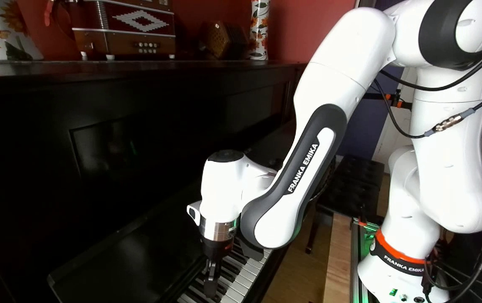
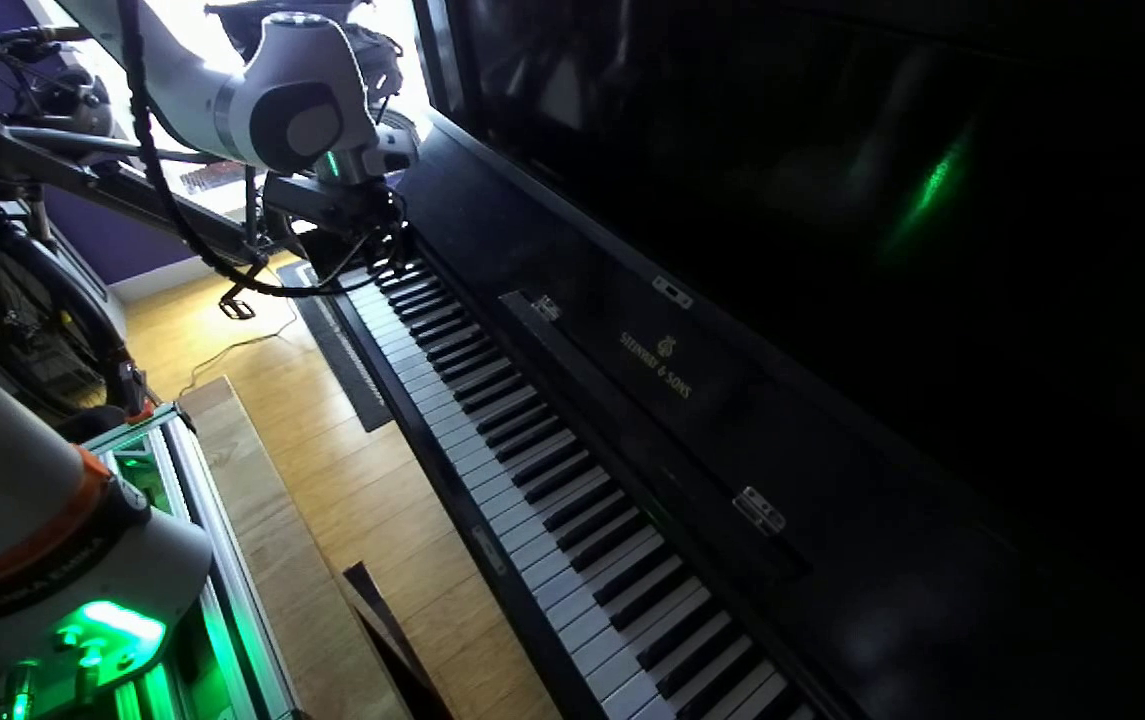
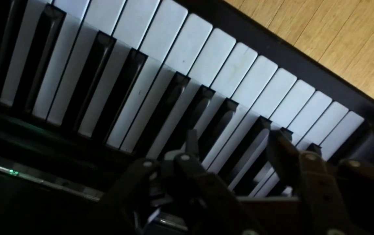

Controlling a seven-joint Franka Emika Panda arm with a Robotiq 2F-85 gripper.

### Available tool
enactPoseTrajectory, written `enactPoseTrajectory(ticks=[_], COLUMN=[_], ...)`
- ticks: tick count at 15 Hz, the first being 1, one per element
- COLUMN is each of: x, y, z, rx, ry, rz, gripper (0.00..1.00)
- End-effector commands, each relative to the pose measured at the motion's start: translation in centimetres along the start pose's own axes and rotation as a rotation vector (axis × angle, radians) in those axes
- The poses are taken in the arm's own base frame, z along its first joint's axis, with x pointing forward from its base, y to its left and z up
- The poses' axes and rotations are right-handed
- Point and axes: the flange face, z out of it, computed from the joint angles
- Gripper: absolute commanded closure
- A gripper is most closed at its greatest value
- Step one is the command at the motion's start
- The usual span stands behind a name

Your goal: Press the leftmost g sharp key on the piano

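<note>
The glossy black piano (image 1: 148,126) with its long row of white and black keys (image 2: 492,450) shows in both exterior views. The wrist view shows the end of its keyboard (image 3: 271,42). There the g sharp key (image 3: 194,111) is the middle black key of the group of three nearest that end. My gripper (image 3: 234,140) is open and empty, its fingertips pointing down over the black keys. The left fingertip in the wrist view overlaps the lower part of the g sharp key; I cannot tell whether it touches. The gripper also shows at the keyboard in both exterior views (image 1: 210,286) (image 2: 397,265).
The piano's fallboard (image 2: 612,330) rises behind the keys. A wooden board (image 1: 337,261) and a black bench (image 1: 350,181) stand near the robot base. A bicycle (image 2: 22,270) stands beyond the keyboard's far end. An accordion (image 1: 127,29) sits on the piano top.
</note>
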Motion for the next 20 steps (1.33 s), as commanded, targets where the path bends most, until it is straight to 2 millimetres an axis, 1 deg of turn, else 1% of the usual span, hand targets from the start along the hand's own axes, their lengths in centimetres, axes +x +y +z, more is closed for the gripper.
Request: enactPoseTrajectory(ticks=[1, 2, 5, 9, 13, 20], x=[0.4, 0.4, 0.6, 1.0, 1.3, 1.8], y=[0.2, 0.2, 0.4, 0.4, 0.0, 0.8], z=[2.4, 2.8, 3.6, 4.1, 4.7, 5.0], rx=[-0.021, -0.024, -0.049, -0.067, -0.065, -0.098], ry=[0.013, 0.012, 0.008, 0.007, 0.000, 0.001], rz=[0.031, 0.033, 0.039, 0.051, 0.044, 0.043], gripper=[0.72, 0.81, 1.00, 1.00, 1.00, 1.00])
